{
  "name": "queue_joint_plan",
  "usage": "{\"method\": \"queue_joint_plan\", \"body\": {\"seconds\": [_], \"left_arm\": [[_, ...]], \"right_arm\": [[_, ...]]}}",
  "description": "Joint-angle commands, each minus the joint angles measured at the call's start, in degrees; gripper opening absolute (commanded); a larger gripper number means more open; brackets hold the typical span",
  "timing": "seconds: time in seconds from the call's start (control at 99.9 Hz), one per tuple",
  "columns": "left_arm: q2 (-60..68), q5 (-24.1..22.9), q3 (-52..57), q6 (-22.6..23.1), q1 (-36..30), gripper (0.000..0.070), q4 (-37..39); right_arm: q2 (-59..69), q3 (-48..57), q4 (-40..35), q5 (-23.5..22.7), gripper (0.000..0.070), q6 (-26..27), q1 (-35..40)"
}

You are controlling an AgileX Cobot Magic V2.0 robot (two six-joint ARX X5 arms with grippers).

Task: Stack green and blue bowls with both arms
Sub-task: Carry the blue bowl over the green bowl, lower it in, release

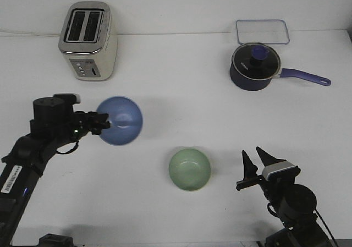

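The periwinkle blue bowl [121,120] is tilted toward the camera and lifted off the table, held by its left rim in my left gripper [103,122], which is shut on it. The pale green bowl [190,169] sits upright on the white table, to the lower right of the blue bowl and apart from it. My right gripper [255,160] is open and empty, its prongs pointing up, to the right of the green bowl and not touching it.
A cream and silver toaster [88,40] stands at the back left. A dark navy saucepan [254,67] with a purple handle sits at the back right, with a clear flat lid or tray [263,31] behind it. The table [181,98] is white.
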Motion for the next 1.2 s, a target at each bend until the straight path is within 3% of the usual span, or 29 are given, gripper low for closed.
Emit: {"method": "queue_joint_plan", "body": {"seconds": [0.0,0.18,0.39,0.55,0.821,0.861,0.951,0.991,1.191], "left_arm": [[0.90,1.01,0.94,-2.12,-4.70,0.0014,0.15],[5.22,0.55,0.94,-2.32,-17.86,0.0014,0.31],[12.98,0.50,0.94,-2.51,-28.72,0.0014,3.91],[18.08,-1.75,0.94,-2.73,-32.68,0.0014,7.48],[22.14,-2.64,0.94,-2.01,-33.83,0.0022,9.35],[22.14,-2.56,0.94,-2.01,-33.90,0.0076,9.53],[21.81,-2.08,0.94,-2.01,-33.92,0.0350,9.90],[21.49,-2.12,0.96,-2.01,-33.81,0.0416,9.88],[14.95,-4.42,1.05,-1.57,-30.80,0.0423,9.77]], "right_arm": [[0.26,0.33,0.48,0.07,0.0319,0.57,0.37],[0.26,0.33,0.55,0.04,0.0319,0.57,0.37],[0.26,0.33,0.50,0.04,0.0319,0.57,0.37],[0.26,0.33,0.52,0.02,0.0319,0.57,0.35],[0.26,0.33,0.52,-0.07,0.0319,0.57,0.37],[0.26,0.33,0.52,-0.07,0.0319,0.57,0.37],[0.26,0.33,0.52,-0.04,0.0319,0.57,0.37],[0.26,0.35,0.52,-0.04,0.0319,0.57,0.37],[0.26,0.33,0.66,0.02,0.0319,0.55,0.35]]}}
